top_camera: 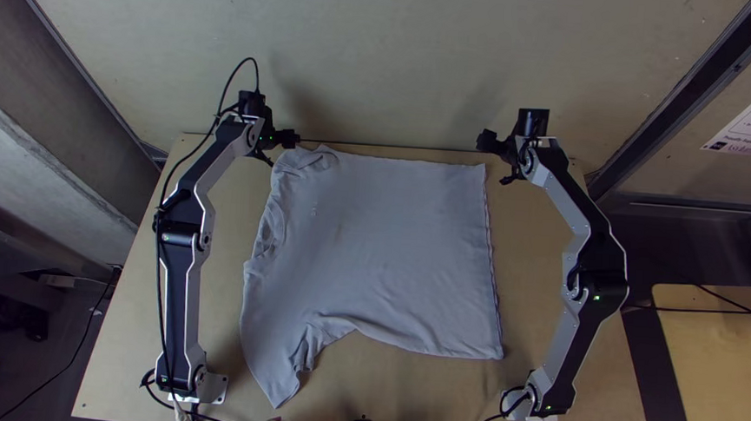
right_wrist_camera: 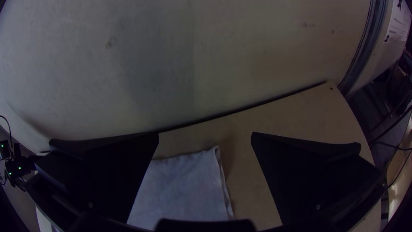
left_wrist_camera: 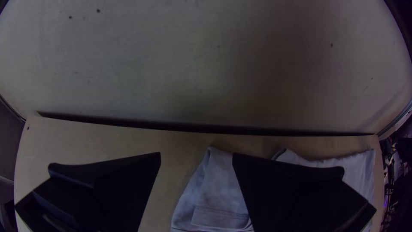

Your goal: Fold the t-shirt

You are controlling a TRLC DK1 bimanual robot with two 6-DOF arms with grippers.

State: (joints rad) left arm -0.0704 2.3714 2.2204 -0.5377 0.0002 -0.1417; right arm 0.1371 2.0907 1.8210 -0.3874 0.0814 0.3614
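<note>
1. T-shirt (top_camera: 391, 238) lies broad and mostly flat on the table (top_camera: 434, 397), between the two arms. Far-side sleeve (top_camera: 311, 161) looks doubled in and rumpled; near-side sleeve (top_camera: 274, 374) slants out toward the near edge, creased at its root. Bottom hem (top_camera: 494, 270) faces the right arm, fairly straight.
2. Left gripper (left_wrist_camera: 196, 154): fingers spread, pinching nothing, by the far sleeve corner.
3. Right gripper (right_wrist_camera: 205, 133): fingers spread too, no cloth held, near the far hem corner (right_wrist_camera: 216, 150).
4. My read: early in the fold, both grippers placed for the far corners, likely to bring that edge nearer.
5. Main risk: a one-layer pinch. Hem shows stacked edges; a shallow bite would lift the top layer and leave the other behind.
6. Left side: loose folds could slip out or bunch if only the sleeve's turned-in part is caught.
7. Uneven pulls, one arm leading, would skew the fold; the slanting sleeve would then stick out.
8. Far wall (top_camera: 384, 72) stands close; overreaching could knock fingers against it.
</note>
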